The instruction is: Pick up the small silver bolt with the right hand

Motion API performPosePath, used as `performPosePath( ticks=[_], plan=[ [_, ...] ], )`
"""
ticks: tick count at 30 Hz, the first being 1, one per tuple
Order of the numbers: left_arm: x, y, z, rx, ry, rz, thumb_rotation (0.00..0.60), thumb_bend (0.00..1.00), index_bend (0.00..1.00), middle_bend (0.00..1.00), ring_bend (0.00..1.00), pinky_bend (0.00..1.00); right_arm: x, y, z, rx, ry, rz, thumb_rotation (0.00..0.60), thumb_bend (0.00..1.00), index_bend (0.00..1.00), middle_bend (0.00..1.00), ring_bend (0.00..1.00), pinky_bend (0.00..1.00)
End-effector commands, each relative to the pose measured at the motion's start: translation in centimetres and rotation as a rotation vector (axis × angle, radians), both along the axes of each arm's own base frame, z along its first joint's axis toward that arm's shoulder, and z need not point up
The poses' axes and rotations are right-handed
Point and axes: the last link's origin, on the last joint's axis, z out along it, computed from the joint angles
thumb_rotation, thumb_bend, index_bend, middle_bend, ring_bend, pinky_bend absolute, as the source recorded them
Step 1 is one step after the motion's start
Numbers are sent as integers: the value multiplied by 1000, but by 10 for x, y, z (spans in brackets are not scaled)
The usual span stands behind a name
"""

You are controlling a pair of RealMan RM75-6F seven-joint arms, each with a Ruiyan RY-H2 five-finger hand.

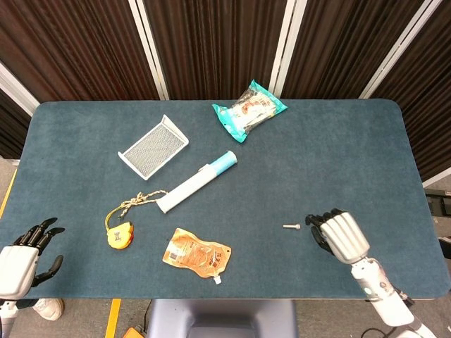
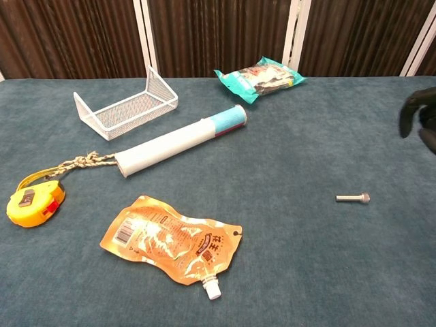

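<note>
Your right robot hand (image 1: 337, 235) just right of bolt (image 1: 292, 226), holding nothing, fingers apart, cut off in chest view. Left robot hand (image 1: 21, 255) spread, over blue counter's front left corner.

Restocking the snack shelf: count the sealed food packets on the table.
2: a teal snack packet near the far edge, and an orange spouted pouch near the front edge, beside the yellow tape measure.

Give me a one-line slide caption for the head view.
Right hand hovers just right of the small silver bolt on the blue table, not yet touching it.
</note>
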Motion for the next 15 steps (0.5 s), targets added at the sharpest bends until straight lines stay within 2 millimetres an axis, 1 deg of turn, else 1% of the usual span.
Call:
performPosePath(
  ticks=[1, 6, 8, 13, 15],
  plan=[
    [0, 0, 0, 1, -3, 2, 600, 369, 270, 147, 215, 420, 13, -13, -12, 33, 9, 1, 600, 737, 618, 934, 938, 892],
    [0, 0, 0, -4, -5, -5, 600, 370, 269, 147, 215, 420, 19, -26, -28, 89, 26, -41, 600, 730, 612, 991, 990, 946],
    [0, 0, 0, -4, -6, -7, 600, 369, 270, 147, 215, 420, 21, -30, -33, 94, 41, -52, 600, 697, 599, 998, 997, 953],
    [0, 0, 1, -4, -9, -4, 600, 370, 270, 147, 216, 420, 26, -34, -44, 122, 58, -75, 600, 451, 545, 1000, 1000, 955],
    [0, 0, 1, -5, -9, -4, 600, 369, 270, 147, 215, 420, 28, -35, -47, 124, 66, -77, 600, 382, 531, 1000, 1000, 955]
  ],
)
